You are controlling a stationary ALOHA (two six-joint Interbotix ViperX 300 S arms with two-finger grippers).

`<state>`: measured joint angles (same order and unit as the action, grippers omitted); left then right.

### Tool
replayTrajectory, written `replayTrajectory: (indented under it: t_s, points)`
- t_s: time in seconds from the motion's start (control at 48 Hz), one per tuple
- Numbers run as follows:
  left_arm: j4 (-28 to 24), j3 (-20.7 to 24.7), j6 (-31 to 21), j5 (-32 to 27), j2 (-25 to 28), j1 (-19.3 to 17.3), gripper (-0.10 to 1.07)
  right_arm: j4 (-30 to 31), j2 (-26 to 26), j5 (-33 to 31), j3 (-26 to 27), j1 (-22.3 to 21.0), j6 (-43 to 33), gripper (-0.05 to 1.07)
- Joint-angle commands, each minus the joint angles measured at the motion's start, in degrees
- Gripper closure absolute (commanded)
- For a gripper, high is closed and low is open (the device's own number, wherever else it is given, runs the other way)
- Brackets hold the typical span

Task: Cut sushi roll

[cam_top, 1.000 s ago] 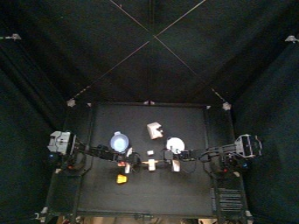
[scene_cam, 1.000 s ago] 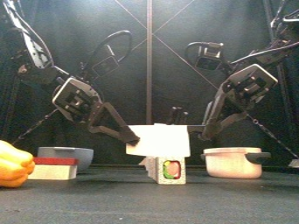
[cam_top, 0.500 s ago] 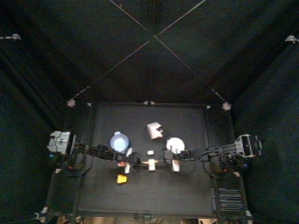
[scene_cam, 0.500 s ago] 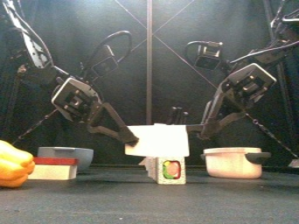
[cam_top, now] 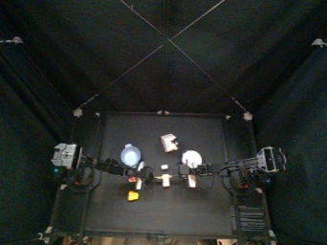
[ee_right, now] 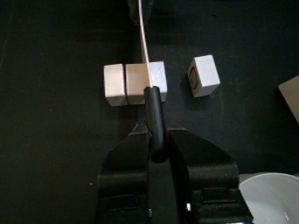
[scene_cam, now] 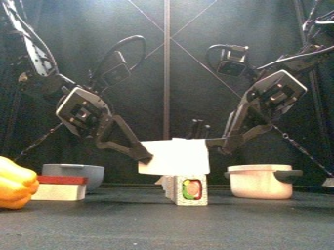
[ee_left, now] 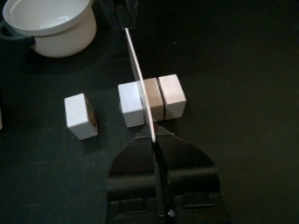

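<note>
White pot looks empty; knife over sushi roll; both grippers' jaws clamp knife.

The white block sits at the same height on the roll.

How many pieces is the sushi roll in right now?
3: two pieces side by side, one of them under the knife, and a third apart beside them.
</note>
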<state>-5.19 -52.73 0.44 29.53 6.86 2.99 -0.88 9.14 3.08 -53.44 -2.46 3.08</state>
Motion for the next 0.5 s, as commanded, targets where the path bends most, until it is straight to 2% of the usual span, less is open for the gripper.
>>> replayTrajectory:
  t_s: [0.0,0.479]
  points:
    - [-0.3,0.4,0.2,-0.3,0.4,0.4,0.76,-0.2,0.3,0.3,0.0,-1.3,-0.2,0.63]
    - [-0.4,0.4,0.2,-0.3,0.5,0.4,0.76,-0.3,0.2,0.3,-0.3,-1.1,-0.2,0.63]
